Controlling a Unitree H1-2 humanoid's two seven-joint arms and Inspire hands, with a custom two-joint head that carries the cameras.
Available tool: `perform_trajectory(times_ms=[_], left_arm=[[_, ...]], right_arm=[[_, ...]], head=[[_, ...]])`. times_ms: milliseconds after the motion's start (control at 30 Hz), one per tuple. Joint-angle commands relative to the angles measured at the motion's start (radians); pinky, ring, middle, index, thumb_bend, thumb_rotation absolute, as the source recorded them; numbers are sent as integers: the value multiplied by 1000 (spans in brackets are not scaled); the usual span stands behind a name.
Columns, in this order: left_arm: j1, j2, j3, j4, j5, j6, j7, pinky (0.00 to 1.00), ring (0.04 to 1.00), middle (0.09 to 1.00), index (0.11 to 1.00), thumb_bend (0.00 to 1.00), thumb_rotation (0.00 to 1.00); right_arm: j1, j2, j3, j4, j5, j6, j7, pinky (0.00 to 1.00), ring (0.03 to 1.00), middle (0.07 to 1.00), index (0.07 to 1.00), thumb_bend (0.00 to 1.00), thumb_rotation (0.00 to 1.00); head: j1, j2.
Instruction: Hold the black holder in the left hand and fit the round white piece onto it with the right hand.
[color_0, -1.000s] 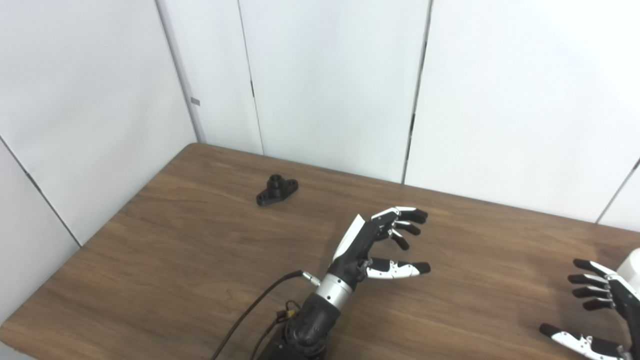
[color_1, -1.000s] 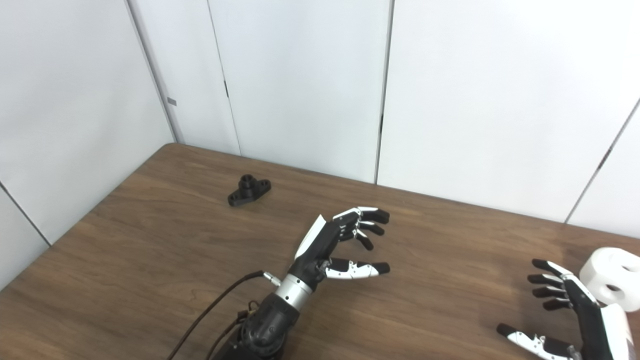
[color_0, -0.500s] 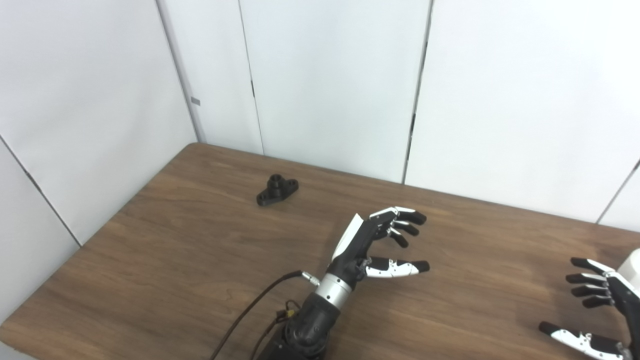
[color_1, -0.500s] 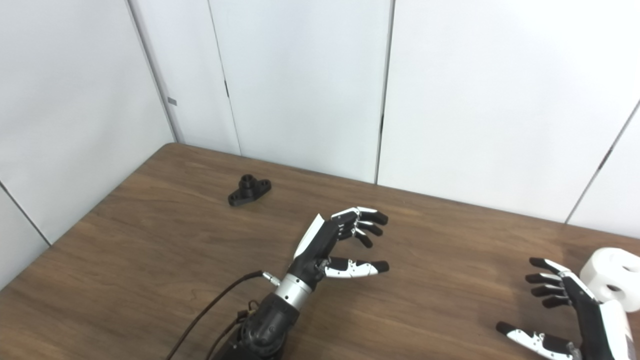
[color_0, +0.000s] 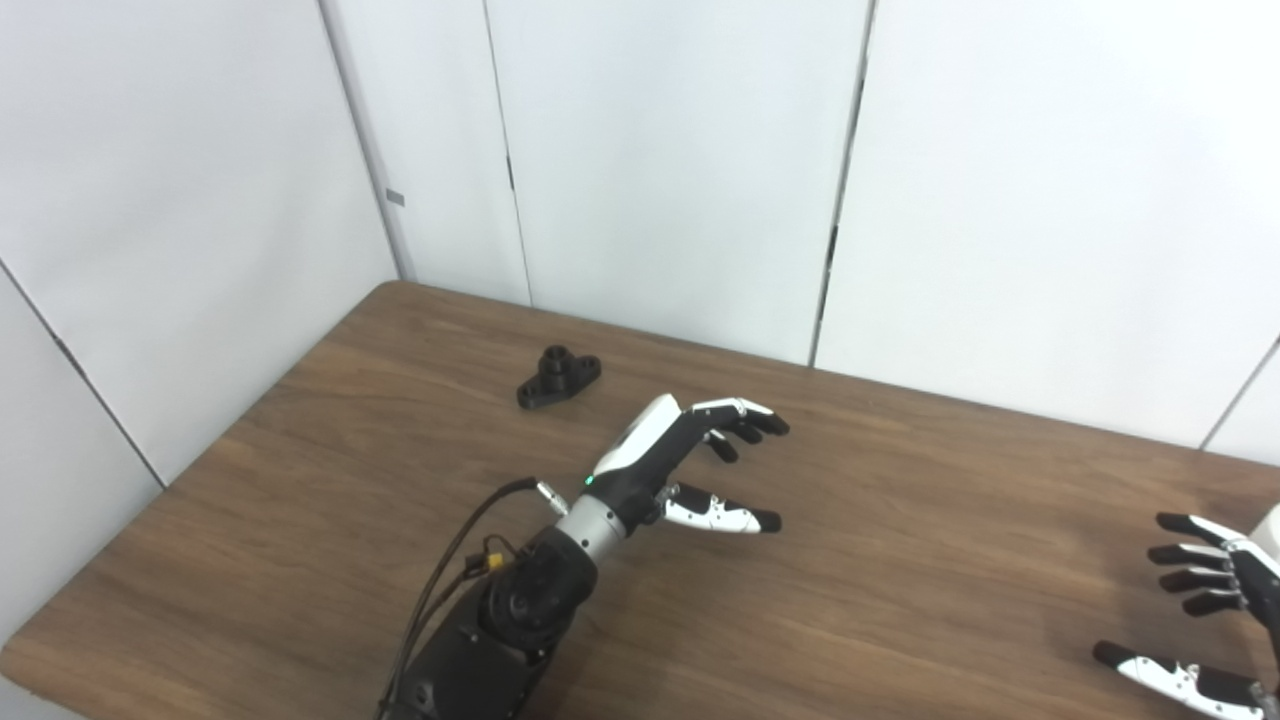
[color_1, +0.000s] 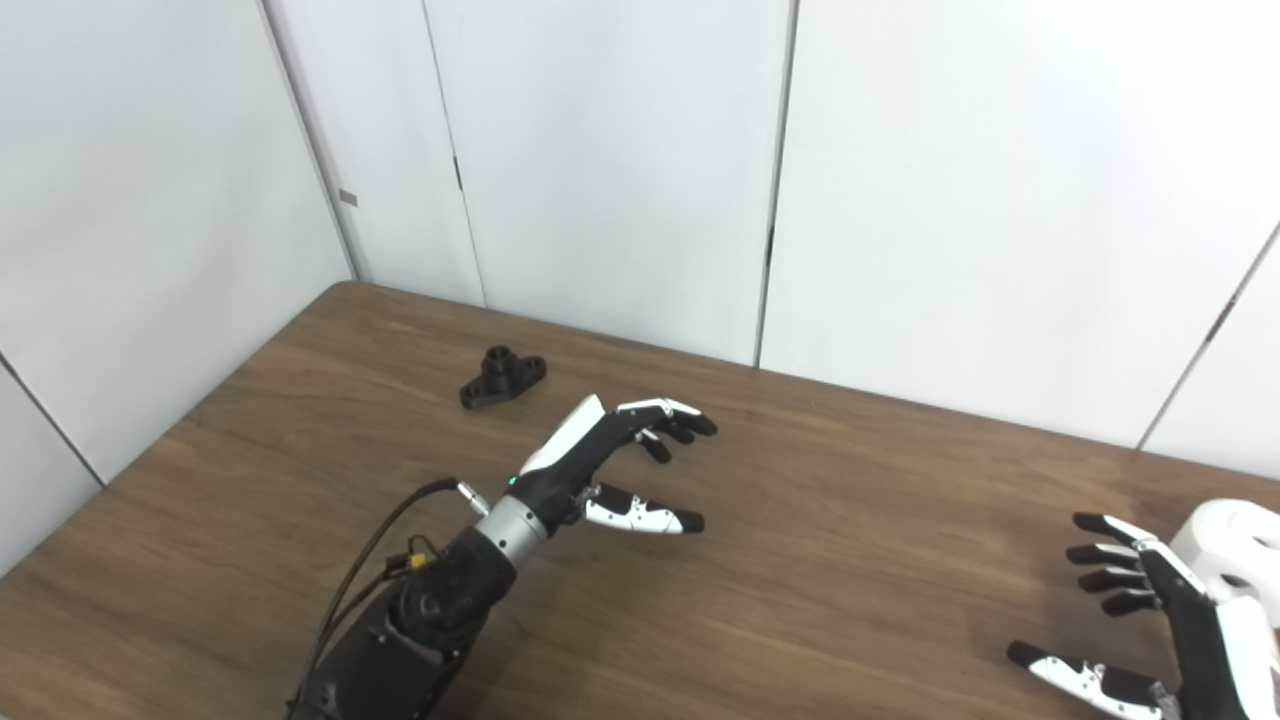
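The black holder (color_0: 558, 377), a small flanged piece with a short round post, lies on the brown table (color_0: 900, 520) at the far left. My left hand (color_0: 690, 465) is open and empty, raised over the middle of the table to the right of the holder. The round white piece (color_1: 1232, 535) rests at the right edge, mostly cut off in the left eye view. My right hand (color_1: 1150, 630) is open and empty just left of the white piece, not touching it.
White wall panels (color_0: 650, 170) stand close behind the table's far edge and along its left side. A black cable (color_0: 450, 570) runs along my left forearm.
My left hand has moved left and a little farther away, toward the black holder. My right hand has stayed in much the same place. The camera has shifted a little.
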Motion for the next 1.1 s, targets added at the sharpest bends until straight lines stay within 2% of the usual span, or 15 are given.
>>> perform_trajectory(times_ms=[0,100,167,267,400,467,533,667,767,867,967,1067], left_arm=[[-56,27,17,-46,31,-2,31,606,750,766,713,843,87],[-62,52,37,-59,64,7,48,579,729,769,711,832,80],[-63,69,52,-65,88,12,61,603,734,770,711,827,81],[-61,87,84,-92,109,60,71,671,767,787,719,819,73],[-65,137,105,-133,236,137,92,685,783,803,727,825,77],[-68,158,116,-148,265,158,99,678,784,807,724,845,49],[-71,172,123,-160,286,177,101,652,785,822,731,845,52],[-83,198,154,-184,307,240,106,682,833,858,742,892,117],[-92,212,170,-199,316,272,102,703,848,862,746,886,131],[-105,223,178,-196,323,304,100,740,886,881,758,858,147],[-119,235,176,-176,350,335,109,772,923,911,763,886,169],[-129,241,173,-152,366,361,111,879,971,945,765,919,164]], right_arm=[[-35,-13,-7,-41,7,-21,-6,512,593,652,748,709,0],[-35,-16,-7,-41,4,-19,-5,510,594,654,751,703,0],[-34,-16,-8,-45,1,-11,-3,507,593,656,752,704,0],[-34,-15,-9,-49,9,-8,1,506,594,657,751,705,0],[-34,-15,-8,-42,13,-19,0,507,591,651,749,706,0],[-34,-15,-7,-42,11,-20,0,510,592,650,749,707,0],[-34,-14,-7,-43,9,-19,-1,508,590,649,748,708,0],[-34,-13,-8,-44,22,-18,4,516,597,652,746,708,0],[-33,-13,-8,-46,16,-17,4,511,597,654,746,707,0],[-32,-16,-9,-45,10,-16,3,509,597,653,744,707,0],[-30,-19,-11,-55,7,0,11,505,601,656,745,703,0],[-29,-19,-14,-58,8,1,15,515,600,657,746,704,0]], head=[[1,3],[5,2],[5,2],[12,6],[17,6],[20,6],[21,9],[18,11],[21,14],[27,17],[34,17],[37,18]])
